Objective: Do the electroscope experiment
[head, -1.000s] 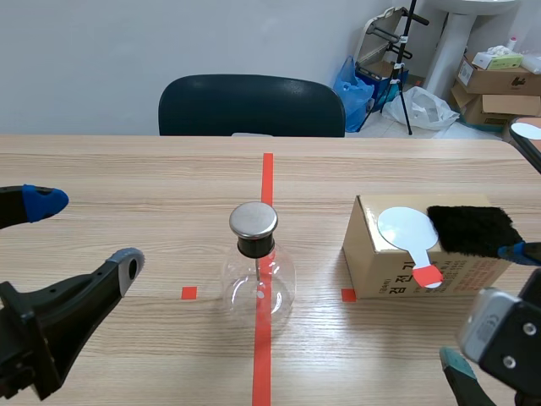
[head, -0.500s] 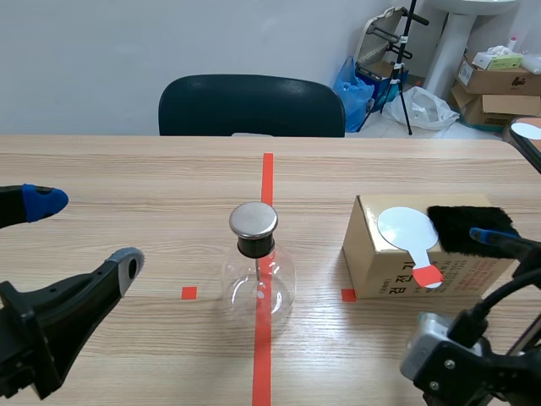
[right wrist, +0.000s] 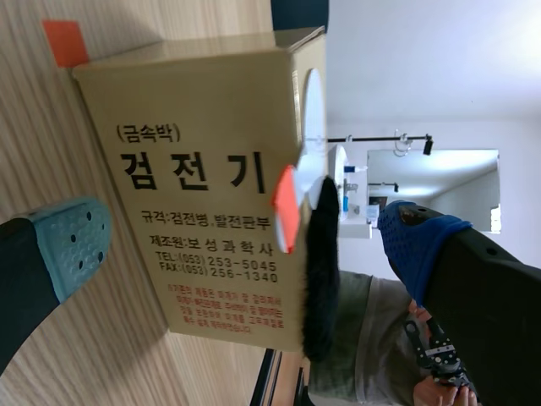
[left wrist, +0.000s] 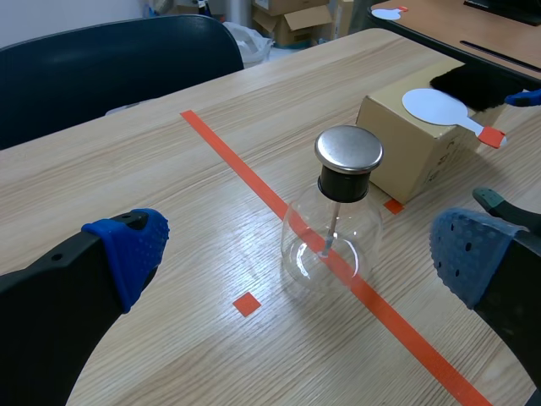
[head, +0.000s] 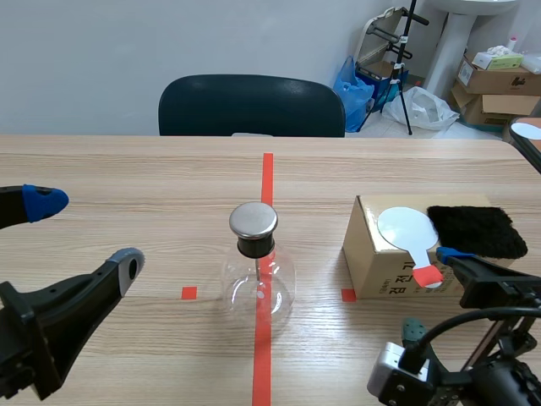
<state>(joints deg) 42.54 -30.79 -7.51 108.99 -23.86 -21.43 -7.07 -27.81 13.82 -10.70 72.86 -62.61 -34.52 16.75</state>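
1. The left gripper [head: 84, 233] is spread wide and holds nothing. The electroscope flask [head: 258, 283] stands ahead of it, well apart.
2. The flask's metal cap [head: 253, 220] is untouched. The left wrist view shows the thin rod [left wrist: 330, 233] hanging beneath it.
3. Beyond the flask is a cardboard box [head: 372, 262]. A white disc paddle [head: 407, 228] and a black fur pad [head: 473, 231] lie side by side on top.
4. The right gripper [head: 428, 289] is also wide and empty, near the box's front. Its wrist view shows the paddle's orange-red handle [right wrist: 285, 209] jutting over the edge, ahead of the fingers.
5. The task looks barely begun. Gripping, rubbing and touching the cap all remain.
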